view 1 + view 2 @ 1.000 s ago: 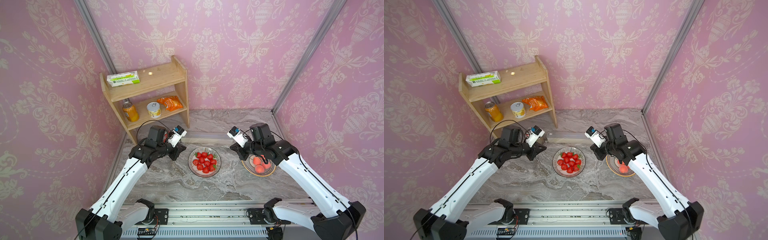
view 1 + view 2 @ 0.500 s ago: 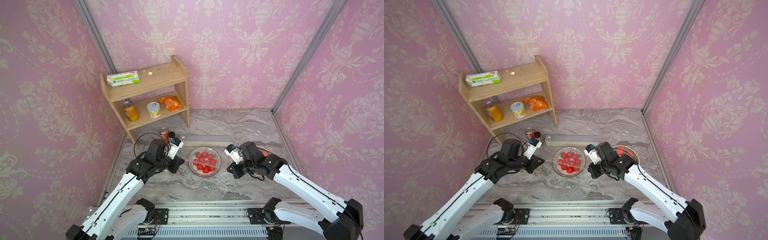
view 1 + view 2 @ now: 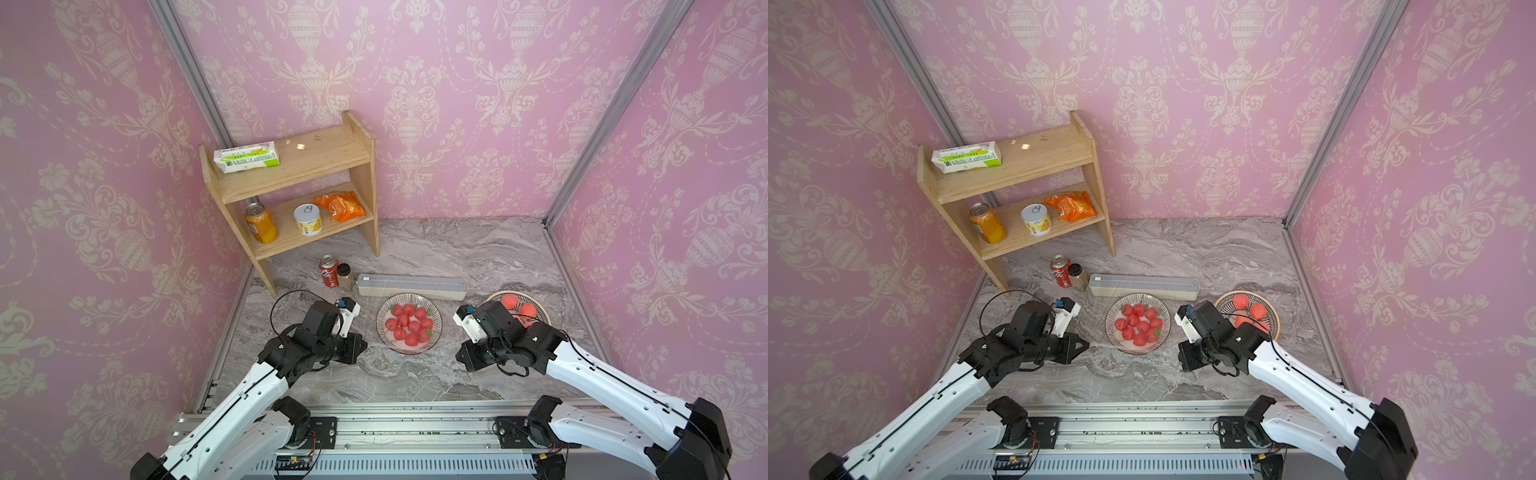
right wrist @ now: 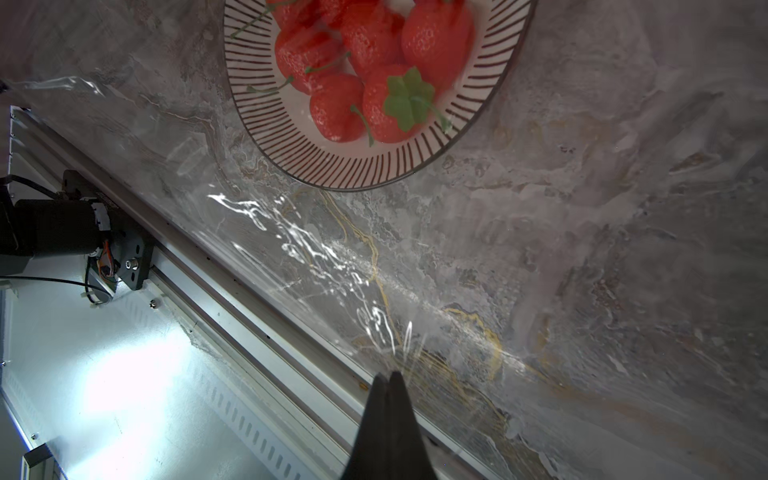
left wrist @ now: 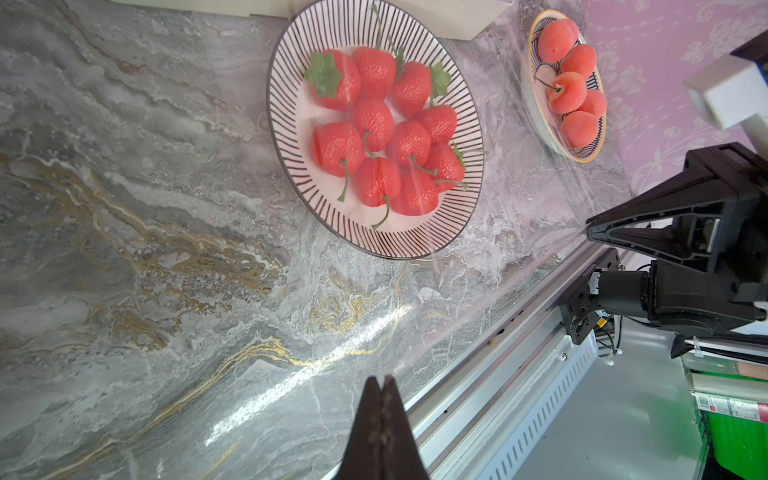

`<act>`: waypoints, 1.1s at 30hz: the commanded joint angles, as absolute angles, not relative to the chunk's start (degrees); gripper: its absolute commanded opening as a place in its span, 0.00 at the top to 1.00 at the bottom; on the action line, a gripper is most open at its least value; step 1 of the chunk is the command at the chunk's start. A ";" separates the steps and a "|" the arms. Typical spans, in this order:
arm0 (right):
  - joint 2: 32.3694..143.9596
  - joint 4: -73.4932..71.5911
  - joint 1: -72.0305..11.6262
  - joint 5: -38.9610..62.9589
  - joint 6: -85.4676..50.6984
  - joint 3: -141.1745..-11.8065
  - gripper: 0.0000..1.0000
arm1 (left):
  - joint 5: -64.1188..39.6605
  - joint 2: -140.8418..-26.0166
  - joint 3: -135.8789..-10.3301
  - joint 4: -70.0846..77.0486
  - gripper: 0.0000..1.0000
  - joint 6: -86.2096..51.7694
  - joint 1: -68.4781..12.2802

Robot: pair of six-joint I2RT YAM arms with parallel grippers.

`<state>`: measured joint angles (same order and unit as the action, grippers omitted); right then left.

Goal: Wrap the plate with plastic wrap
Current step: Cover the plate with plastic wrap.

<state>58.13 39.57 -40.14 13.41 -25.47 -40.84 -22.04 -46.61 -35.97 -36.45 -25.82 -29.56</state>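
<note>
The plate (image 3: 381, 328) has a black-striped rim and is heaped with strawberries. It stands in front of the long pale dispenser box (image 3: 411, 286). Clear plastic wrap (image 5: 478, 270) stretches from the box over the plate toward the table's front, glinting in the right wrist view (image 4: 316, 257). My left gripper (image 3: 365, 344) is shut on the film's front left corner, front-left of the plate. My right gripper (image 3: 457, 355) is shut on the front right corner, front-right of the plate. The pinched tips show in the left wrist (image 5: 382, 378) and right wrist (image 4: 390, 374) views.
A bowl of peaches (image 3: 536, 305) sits right of the plate, partly under my right arm. A red can (image 3: 328, 271) and a small jar (image 3: 344, 276) stand at the box's left end. The wooden shelf (image 3: 291, 195) holds cans and packets at back left.
Both grippers have drawn back from the dispenser box toward the table's front, ending in front of the plate on either side, with the film pulled out over it.
</note>
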 commanded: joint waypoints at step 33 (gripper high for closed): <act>76.53 30.66 -41.02 3.51 -29.18 -39.45 1.00 | -18.51 -66.59 -26.24 -16.26 1.00 -27.32 -30.67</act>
<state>75.53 30.00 -41.08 7.38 -30.02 -37.98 -21.61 -64.90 -24.45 -16.84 -29.78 -30.28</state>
